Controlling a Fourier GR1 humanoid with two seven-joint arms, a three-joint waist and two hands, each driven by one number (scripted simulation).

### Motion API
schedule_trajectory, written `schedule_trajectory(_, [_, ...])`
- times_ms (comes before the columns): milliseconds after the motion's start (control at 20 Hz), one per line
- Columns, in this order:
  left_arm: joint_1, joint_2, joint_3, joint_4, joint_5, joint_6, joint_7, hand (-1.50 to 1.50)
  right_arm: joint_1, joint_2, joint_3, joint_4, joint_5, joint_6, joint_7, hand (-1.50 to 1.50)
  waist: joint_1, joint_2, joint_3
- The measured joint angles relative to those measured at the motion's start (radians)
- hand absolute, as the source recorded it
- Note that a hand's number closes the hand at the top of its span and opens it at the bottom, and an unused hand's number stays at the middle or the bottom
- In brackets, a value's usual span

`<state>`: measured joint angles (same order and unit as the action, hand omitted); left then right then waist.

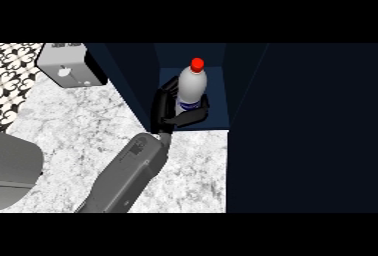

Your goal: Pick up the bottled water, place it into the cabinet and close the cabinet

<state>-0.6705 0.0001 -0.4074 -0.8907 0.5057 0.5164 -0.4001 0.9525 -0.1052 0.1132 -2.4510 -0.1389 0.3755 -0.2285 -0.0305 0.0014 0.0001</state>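
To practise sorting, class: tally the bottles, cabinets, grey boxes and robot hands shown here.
Bottle: 1
Cabinet: 1
Grey box: 1
Hand: 1
Total: 4

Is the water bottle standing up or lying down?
Standing up. The bottle has its red cap on top, inside the cabinet, the left hand curled round it.
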Motion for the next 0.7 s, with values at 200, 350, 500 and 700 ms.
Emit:
schedule_trajectory(200, [-0.119,0.0,0.03,0.119,0.026,0.028,0.021,1.5,-0.036,-0.002,-0.027,0.002,-0.009,0.001,0.014,-1.5,-0.006,0.005,0.0])
schedule_trajectory(350, [-0.183,0.0,0.034,0.213,0.059,0.043,0.018,1.5,-0.048,0.002,-0.027,0.004,-0.014,0.006,0.018,-1.5,-0.017,0.008,0.0])
schedule_trajectory(500, [-0.242,0.0,0.039,0.317,0.046,0.051,0.0,1.5,-0.046,-0.006,-0.041,0.003,-0.02,0.02,0.018,-1.5,-0.024,0.01,0.0])
schedule_trajectory(700, [-0.317,0.009,0.041,0.451,0.007,0.081,0.0,1.5,-0.063,-0.004,-0.055,0.018,-0.027,0.025,0.013,-1.5,-0.028,0.014,0.0])
